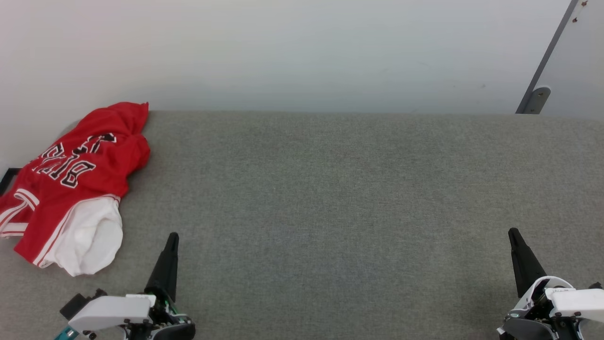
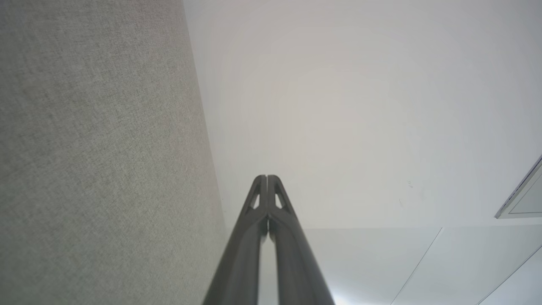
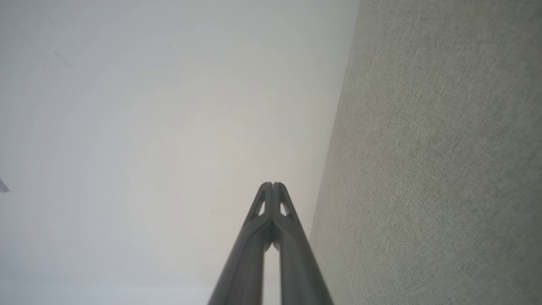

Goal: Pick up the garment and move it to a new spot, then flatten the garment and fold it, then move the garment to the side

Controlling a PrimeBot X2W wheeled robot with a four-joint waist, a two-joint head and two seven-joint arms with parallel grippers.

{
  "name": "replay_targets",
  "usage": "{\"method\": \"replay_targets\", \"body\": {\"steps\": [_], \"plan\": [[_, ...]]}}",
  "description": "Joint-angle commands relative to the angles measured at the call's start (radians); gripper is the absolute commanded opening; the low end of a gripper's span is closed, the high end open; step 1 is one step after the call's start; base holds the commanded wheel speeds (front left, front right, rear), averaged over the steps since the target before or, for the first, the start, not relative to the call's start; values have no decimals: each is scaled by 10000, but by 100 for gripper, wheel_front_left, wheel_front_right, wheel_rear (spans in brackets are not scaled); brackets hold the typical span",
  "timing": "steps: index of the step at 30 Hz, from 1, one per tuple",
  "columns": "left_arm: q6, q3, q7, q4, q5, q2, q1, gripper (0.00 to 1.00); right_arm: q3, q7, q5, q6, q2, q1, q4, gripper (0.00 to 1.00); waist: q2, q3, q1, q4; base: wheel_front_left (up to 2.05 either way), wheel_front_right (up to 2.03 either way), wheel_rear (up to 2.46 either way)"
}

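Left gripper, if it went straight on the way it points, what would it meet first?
Probably the pale wall: the left gripper aims over the grey surface at it. The garment lies off to its left, clear of that line.

Support: grey fabric surface (image 1: 330, 198), flat, fine woven texture, even colour. It covers the lower two thirds of the head view, and its far edge runs straight across the upper third of the frame. The same cloth shows along the left of the left wrist view (image 2: 84, 148) and along the right of the right wrist view (image 3: 444, 148).

On it: one garment (image 1: 80, 179), at the far left of the head view, crumpled, not flat. Red body, with its top reaching the far edge. White sleeve (image 1: 92, 236) bunched at its lower end. Black lettering (image 1: 66, 165) with white outline faces up, reading upside down. Whether its left part hangs over the side, cannot tell.
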Motion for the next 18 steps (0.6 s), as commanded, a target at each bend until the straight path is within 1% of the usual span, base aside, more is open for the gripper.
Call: {"method": "replay_targets", "body": {"steps": [1,18], "plan": [[-34,13,3,5,-36,6,-92,0,9,15,44,-15,2,-28,-1,0,0,0,-1,0,0,0,0],[-35,10,3,5,-36,6,-92,0,9,15,44,-15,2,-28,-1,0,0,0,-1,0,0,0,0]]}}
